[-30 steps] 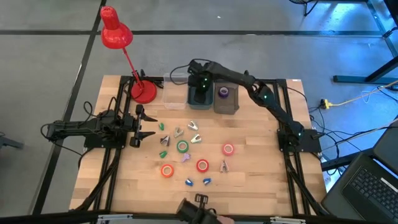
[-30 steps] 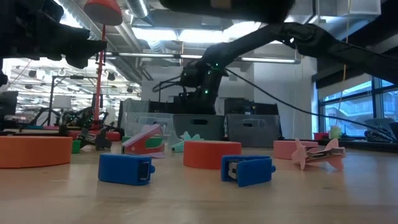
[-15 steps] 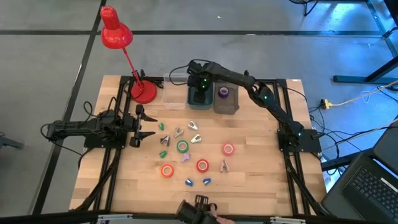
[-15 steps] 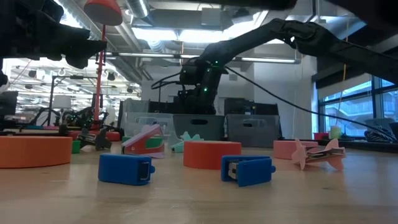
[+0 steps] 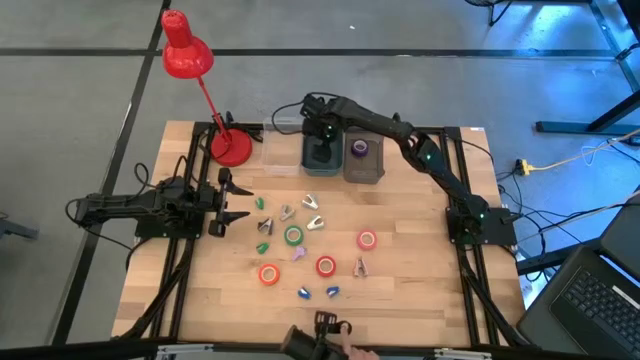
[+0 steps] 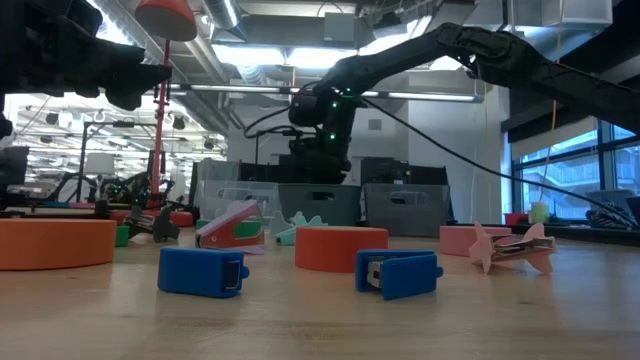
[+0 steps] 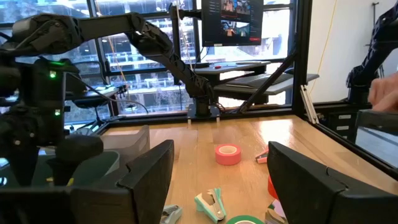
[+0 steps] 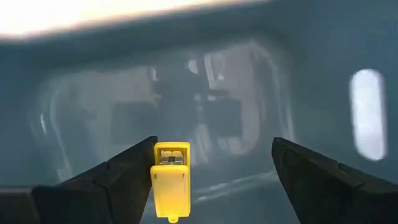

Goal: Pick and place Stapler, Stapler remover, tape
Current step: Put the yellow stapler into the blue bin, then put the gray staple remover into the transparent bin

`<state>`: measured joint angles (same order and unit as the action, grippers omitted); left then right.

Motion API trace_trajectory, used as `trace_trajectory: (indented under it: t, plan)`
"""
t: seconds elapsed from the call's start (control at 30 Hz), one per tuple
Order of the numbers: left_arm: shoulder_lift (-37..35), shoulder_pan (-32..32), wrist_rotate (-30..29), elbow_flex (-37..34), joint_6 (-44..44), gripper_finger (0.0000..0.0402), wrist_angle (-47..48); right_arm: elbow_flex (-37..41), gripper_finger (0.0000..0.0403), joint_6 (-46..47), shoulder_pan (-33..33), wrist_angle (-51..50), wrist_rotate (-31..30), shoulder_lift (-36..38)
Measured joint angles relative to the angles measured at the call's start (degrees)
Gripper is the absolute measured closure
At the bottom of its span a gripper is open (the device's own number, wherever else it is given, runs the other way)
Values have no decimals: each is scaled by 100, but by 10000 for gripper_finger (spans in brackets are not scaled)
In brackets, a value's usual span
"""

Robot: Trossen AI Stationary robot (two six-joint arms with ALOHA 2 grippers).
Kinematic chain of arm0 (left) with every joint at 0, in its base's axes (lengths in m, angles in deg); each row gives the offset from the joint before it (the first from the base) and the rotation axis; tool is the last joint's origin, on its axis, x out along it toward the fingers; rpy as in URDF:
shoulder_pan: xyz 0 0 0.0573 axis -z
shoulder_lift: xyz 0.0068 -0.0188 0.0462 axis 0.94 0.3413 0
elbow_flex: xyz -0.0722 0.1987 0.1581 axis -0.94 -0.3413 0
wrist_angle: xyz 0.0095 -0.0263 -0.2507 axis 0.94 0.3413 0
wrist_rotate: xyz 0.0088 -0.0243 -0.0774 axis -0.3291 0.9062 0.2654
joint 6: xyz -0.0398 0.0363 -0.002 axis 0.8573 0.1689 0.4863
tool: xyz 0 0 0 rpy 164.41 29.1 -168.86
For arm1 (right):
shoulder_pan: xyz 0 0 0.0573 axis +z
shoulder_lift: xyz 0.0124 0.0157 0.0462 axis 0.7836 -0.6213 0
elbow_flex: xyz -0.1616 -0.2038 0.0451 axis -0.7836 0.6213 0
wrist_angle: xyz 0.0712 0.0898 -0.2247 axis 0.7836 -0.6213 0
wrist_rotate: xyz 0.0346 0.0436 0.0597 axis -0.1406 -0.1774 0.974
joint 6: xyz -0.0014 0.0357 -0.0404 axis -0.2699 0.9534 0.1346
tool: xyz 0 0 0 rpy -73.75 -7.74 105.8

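My right gripper [image 5: 320, 138] hangs open in the middle grey bin [image 5: 306, 165] at the table's far edge. In the right wrist view a small yellow stapler [image 8: 170, 180] hangs above that bin's floor, between the fingers of my right gripper [image 8: 214, 177] and clinging to one of them. A purple tape [image 5: 360, 148] lies in the bin to the right. On the table lie a green tape [image 5: 293, 236] and red-orange tapes [image 5: 268, 274] [image 5: 325, 266] [image 5: 367, 240]. My left gripper [image 5: 238, 197] waits open at the table's left.
Several stapler removers [image 5: 287, 212] lie between my left gripper and the tapes. Two small blue staplers [image 5: 305, 293] [image 5: 332, 291] sit near the front edge. A red desk lamp [image 5: 230, 148] stands at the far left, next to a clear bin [image 5: 283, 152].
My right gripper has risen a little, its fingers still down in the middle bin.
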<state>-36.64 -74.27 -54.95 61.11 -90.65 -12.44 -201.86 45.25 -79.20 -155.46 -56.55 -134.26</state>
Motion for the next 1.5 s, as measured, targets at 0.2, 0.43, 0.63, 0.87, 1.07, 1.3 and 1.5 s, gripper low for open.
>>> trace_trajectory:
  t: [0.2,0.43,0.63,0.87,1.07,1.3,1.5]
  plan:
    - [0,0,0,-1,1,154,0,-11,86,438,43,182,402,66]
    - [0,2,0,-2,1,154,0,-9,116,697,37,106,810,68]
    - [0,2,0,0,2,154,1,-9,160,631,34,-13,1754,144]
    - [0,0,0,-2,2,154,11,-9,200,424,36,-150,1365,151]
    - [0,0,0,-2,0,154,0,-2,216,287,110,-567,1752,597]
    - [0,2,0,0,2,154,0,-2,233,408,322,-1191,1840,1798]
    - [0,0,0,-2,0,154,0,-4,245,597,601,-1794,1876,2754]
